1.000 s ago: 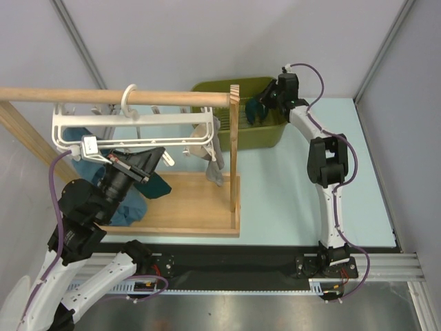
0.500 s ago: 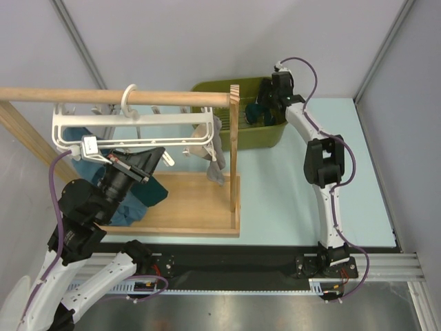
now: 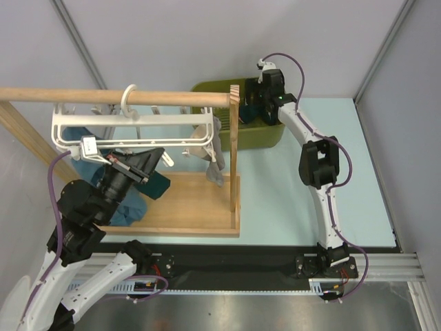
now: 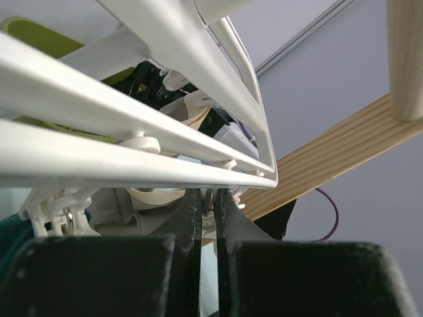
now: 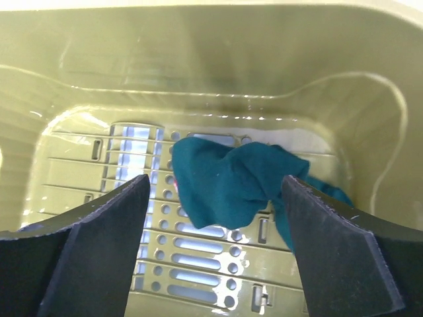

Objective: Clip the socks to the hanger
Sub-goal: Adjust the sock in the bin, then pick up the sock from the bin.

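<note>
Teal sock [image 5: 228, 181] lay loose in olive basin [image 5: 198, 59], unclipped. Right gripper [image 5: 216, 198] hung over it, fingers spread wide, holding nothing. Left gripper [image 4: 208, 198] closed tight just under hanger [image 3: 138, 121]; whether it pinched peg, unclear. Grey cloth [image 3: 215, 155] dangled from hanger's right end. More teal cloth [image 3: 155, 185] below, clipped or not unclear. Judged partway: basin sock left. Pale blue table [image 3: 289, 193], wooden rack [image 3: 69, 95], grey walls [image 3: 207, 41].
</note>
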{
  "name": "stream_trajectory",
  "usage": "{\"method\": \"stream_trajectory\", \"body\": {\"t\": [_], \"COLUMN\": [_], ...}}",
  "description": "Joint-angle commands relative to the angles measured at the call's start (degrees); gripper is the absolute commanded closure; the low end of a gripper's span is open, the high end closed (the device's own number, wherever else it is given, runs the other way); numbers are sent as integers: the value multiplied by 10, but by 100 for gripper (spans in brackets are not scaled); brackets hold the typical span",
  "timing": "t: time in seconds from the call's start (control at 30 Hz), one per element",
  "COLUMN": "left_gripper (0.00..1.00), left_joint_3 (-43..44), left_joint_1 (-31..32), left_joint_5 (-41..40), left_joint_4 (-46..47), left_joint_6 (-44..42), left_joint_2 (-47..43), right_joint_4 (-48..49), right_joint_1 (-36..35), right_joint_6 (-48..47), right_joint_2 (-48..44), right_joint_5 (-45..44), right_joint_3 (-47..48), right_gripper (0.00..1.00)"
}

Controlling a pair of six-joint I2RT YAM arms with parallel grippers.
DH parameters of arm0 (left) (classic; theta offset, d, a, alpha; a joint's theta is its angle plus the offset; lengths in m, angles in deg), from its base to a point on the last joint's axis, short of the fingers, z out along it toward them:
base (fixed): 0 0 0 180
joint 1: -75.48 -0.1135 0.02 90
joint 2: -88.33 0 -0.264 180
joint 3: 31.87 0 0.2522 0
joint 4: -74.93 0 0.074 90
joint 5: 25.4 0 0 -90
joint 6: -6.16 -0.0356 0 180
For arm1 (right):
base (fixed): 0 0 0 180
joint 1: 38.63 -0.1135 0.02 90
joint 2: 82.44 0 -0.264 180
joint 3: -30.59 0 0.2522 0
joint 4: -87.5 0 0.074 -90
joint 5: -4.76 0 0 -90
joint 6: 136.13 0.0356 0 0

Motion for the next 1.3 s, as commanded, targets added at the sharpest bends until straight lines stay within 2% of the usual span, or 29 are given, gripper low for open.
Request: {"method": "stream_trajectory", "body": {"t": [0.0,0.1,0.2,0.33,0.67,0.87,1.1,1.13,1.27], "left_gripper": [100,100,100,100,100,100,100,100,100], "left_joint_3": [-18,-19,-21,-24,-31,-29,-32,-32,-32], "left_joint_1": [2,2,1,1,1,1,2,2,2], "left_joint_5": [-1,-4,-5,-4,-6,-5,-6,-6,-7], "left_joint_4": [-137,-137,-137,-136,-132,-126,-127,-128,-128], "left_joint_6": [-5,-3,-1,2,9,7,10,11,11], "left_joint_2": [3,-1,-3,-4,-6,1,0,1,2], "right_joint_4": [12,17,22,28,-13,-17,-19,-19,-31], "right_joint_1": [-5,0,0,0,-6,-8,-10,-12,-12], "right_joint_6": [-33,-38,-37,-31,-28,-32,-29,-29,-22], "right_joint_2": [5,7,13,38,86,98,114,119,133], "right_joint_5": [-31,-6,73,122,27,43,19,18,12], "right_joint_3": [37,40,37,37,79,74,80,81,97], "right_gripper": [14,15,19,20,27,33,53,60,77]}}
